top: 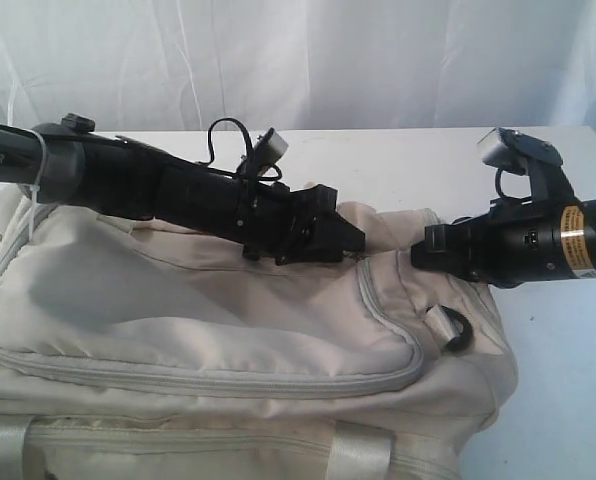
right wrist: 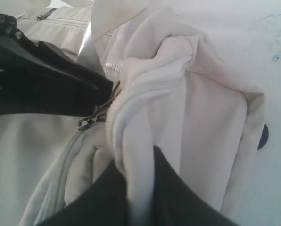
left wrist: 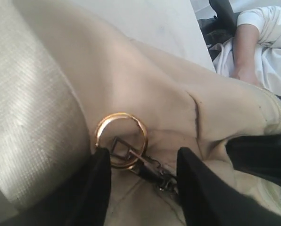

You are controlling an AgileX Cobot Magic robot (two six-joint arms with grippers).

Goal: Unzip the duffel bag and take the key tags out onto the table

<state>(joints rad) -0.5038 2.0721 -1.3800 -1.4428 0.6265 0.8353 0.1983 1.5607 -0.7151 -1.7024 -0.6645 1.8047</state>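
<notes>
Lying across the lower left and centre of the exterior frame, the duffel bag (top: 208,330) runs long axis left-right and looks zipped; key tags not visible. The zipper pull (left wrist: 152,165) sits between the spread jaws of the left gripper (left wrist: 144,155), gold ring (left wrist: 121,115) toward frame upper left, axis diagonal. At frame right the right gripper (top: 425,256) pinches the bag's end fabric. Left arm is nearer: 1 close, then pull.

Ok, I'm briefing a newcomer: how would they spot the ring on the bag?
Find the big cream duffel bag. On its fabric, at the black fingers of the left gripper, lies a thin ring on a dark clip. It is the only shiny gold thing among pale cloth.
</notes>
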